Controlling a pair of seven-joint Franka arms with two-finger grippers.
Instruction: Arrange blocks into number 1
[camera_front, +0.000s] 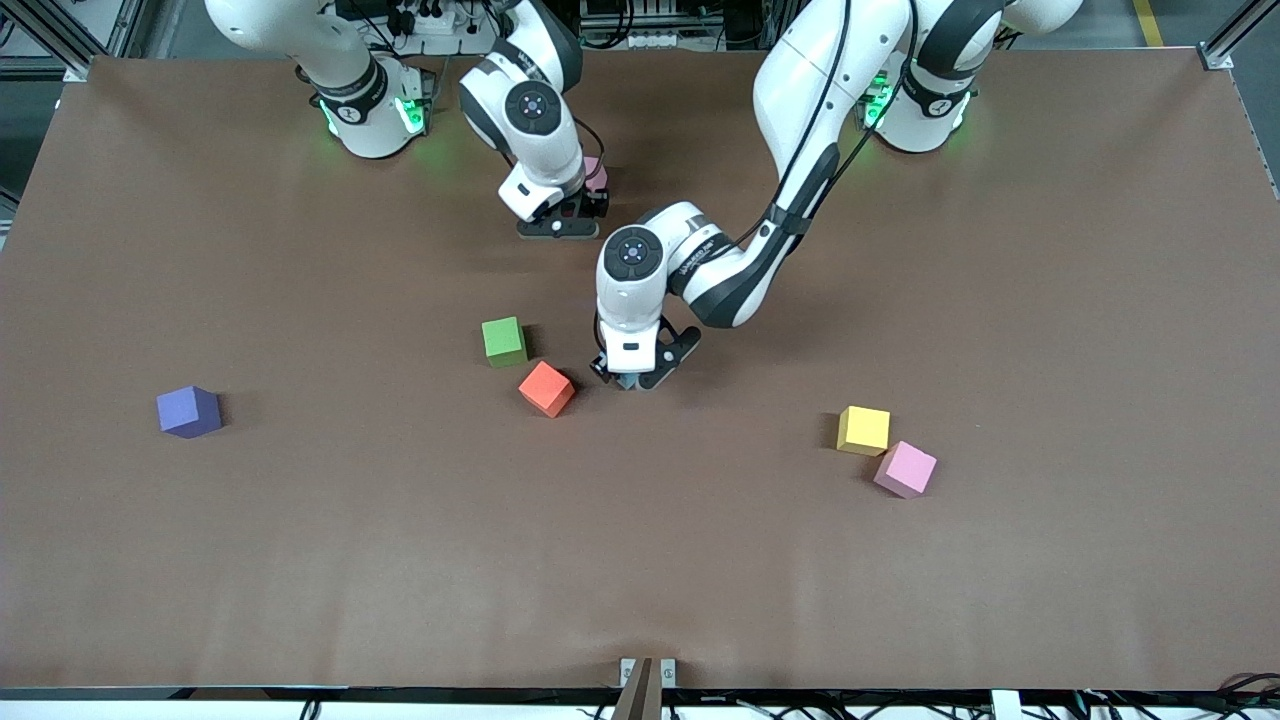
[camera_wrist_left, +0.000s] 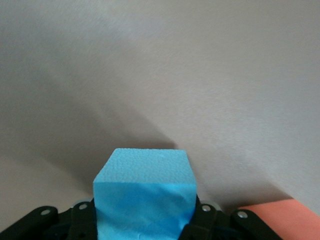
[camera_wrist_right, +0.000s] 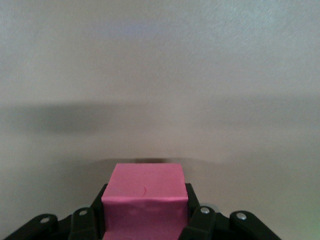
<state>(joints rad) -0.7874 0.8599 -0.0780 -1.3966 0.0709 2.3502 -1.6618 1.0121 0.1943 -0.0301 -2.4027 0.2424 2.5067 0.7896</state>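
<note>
Pale pink cube (camera_front: 905, 469) lies lowest in the frame, lower right, touching the yellow cube (camera_front: 863, 430). Purple cube (camera_front: 188, 411) sits at mid left. Green cube (camera_front: 503, 340) and orange-red cube (camera_front: 546, 388) are close together just left of centre.

Left gripper (camera_front: 634, 380) is set down at frame centre, beside the orange-red cube; its jaws are clamped on the light blue cube (camera_wrist_left: 144, 197), seen best in the wrist view. The left arm is bent down from the upper right, wrist vertical.

Right gripper (camera_front: 562, 222) is low at upper centre, jaws clamped on the bright pink cube (camera_wrist_right: 145, 200); whether it rests on the worktop (camera_front: 640, 560) cannot be told. The arm is folded close to its base.

Judged step: grasping the blue cube for placement. It should be raised straight, so the neighbouring orange-red cube is not nudged, and kept square to the column being built.
</note>
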